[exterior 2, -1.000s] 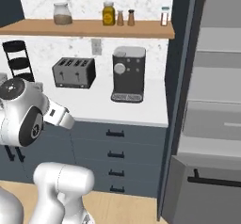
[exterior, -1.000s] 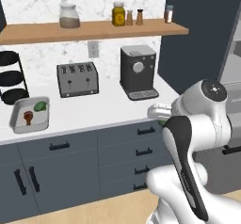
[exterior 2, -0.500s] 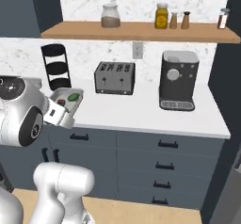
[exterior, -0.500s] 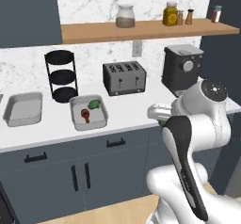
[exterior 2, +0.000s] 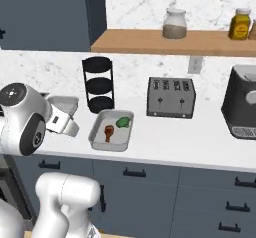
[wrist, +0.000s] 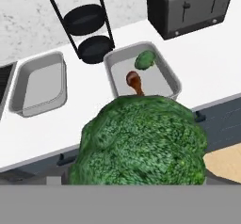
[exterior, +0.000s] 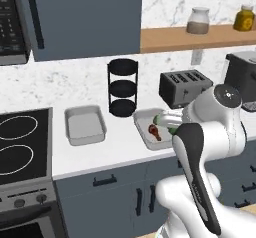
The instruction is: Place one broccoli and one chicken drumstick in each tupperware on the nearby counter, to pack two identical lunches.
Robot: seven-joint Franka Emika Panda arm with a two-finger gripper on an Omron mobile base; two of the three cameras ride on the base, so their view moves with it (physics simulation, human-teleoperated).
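stand behind trays | broccoli, drumstick in right tray

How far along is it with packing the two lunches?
About halfway. One tray already holds a broccoli and a drumstick. A second broccoli sits in the end effector. The other tray, beside it on the counter, looks empty and still needs both items.

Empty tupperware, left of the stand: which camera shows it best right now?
Left base view: the whole empty tupperware shows, unblocked. The hand view also shows it whole, but off to one side. In the right base view the arm covers most of it.
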